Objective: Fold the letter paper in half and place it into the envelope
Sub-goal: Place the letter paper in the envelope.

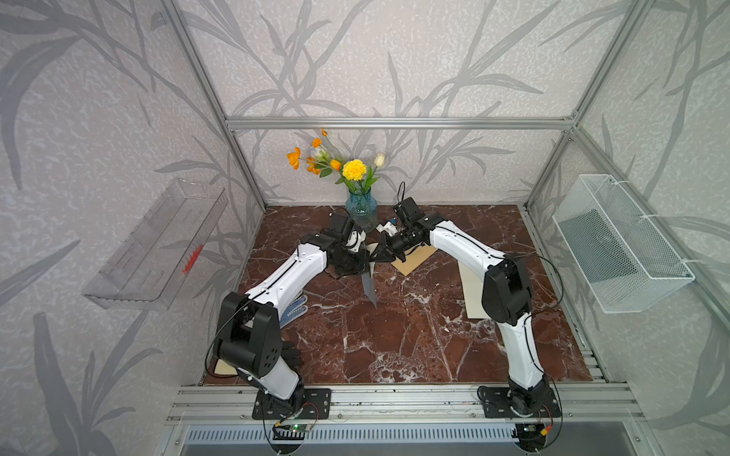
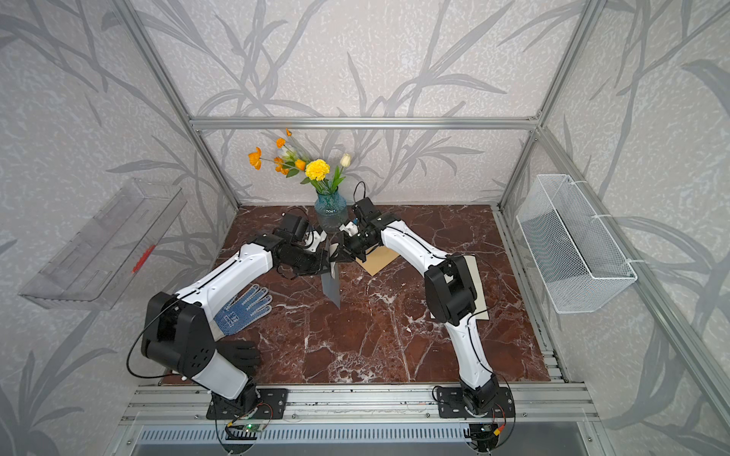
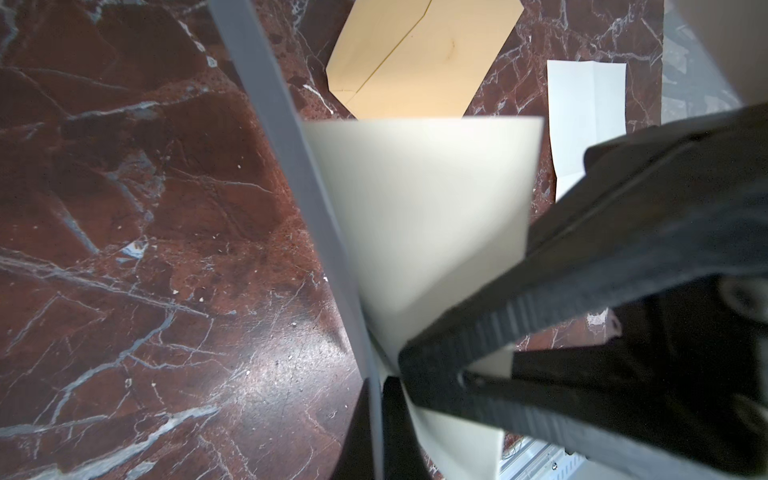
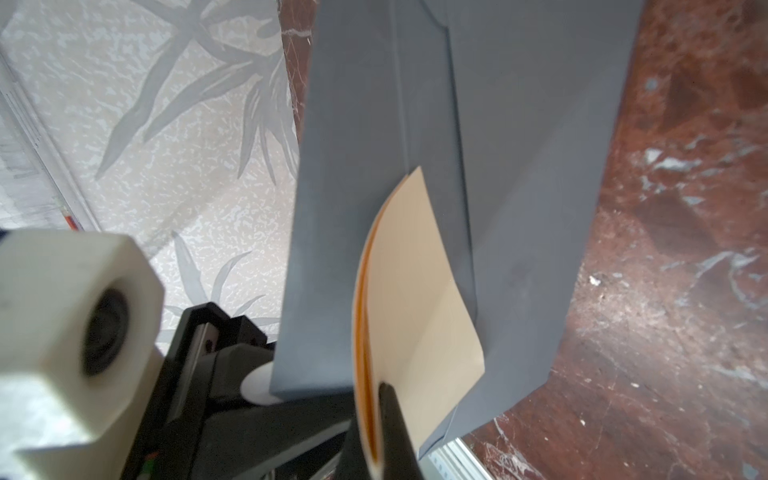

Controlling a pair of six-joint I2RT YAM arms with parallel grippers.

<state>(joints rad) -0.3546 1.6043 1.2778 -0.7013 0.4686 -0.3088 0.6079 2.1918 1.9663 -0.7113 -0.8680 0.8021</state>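
My left gripper (image 3: 376, 388) is shut on the upper edge of a grey envelope (image 1: 369, 286), which hangs upright above the marble table in front of the vase. Seen from the right wrist, the envelope (image 4: 511, 166) shows its flap opened. The cream letter paper (image 4: 415, 291) is folded, and my right gripper (image 4: 372, 415) is shut on it. The paper (image 3: 424, 208) leans against the envelope's edge (image 3: 291, 137); I cannot tell whether any of it is inside. Both grippers meet (image 1: 369, 258) (image 1: 385, 252) close together mid-table.
A blue glass vase of flowers (image 1: 361, 207) stands just behind the grippers. On the table (image 1: 395, 339) lie a tan envelope (image 1: 414, 258), a white sheet (image 1: 472, 292) under the right arm, a dotted glove (image 2: 245, 306) and a black glove (image 2: 241, 355). A wire basket (image 1: 620, 244) and a clear tray (image 1: 158, 244) hang on the side walls.
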